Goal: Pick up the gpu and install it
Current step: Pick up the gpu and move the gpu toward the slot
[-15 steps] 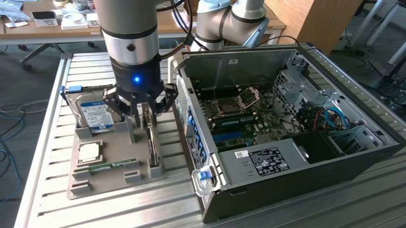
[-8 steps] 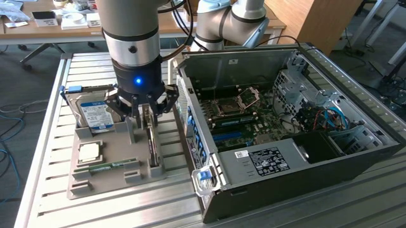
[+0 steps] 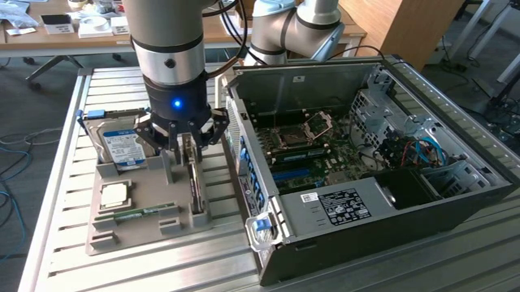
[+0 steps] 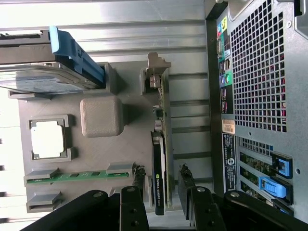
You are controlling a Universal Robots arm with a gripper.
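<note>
Arm [image 3: 167,36] upright over the grey holder [image 3: 138,234], as I see it from my station; the gripper [image 3: 191,143] straddles the gpu [image 3: 196,182], which stands on edge in the holder's slot. The fingers [image 4: 139,175] stand spread, one on each side of the card with a gap between; nothing is gripped. In the exterior view the gripper covers the card's far end. A hard drive [image 3: 122,146], processor [image 3: 114,194] and memory stick [image 3: 138,214] share the holder; the open computer case [image 3: 366,201] rises just beside the card
</note>
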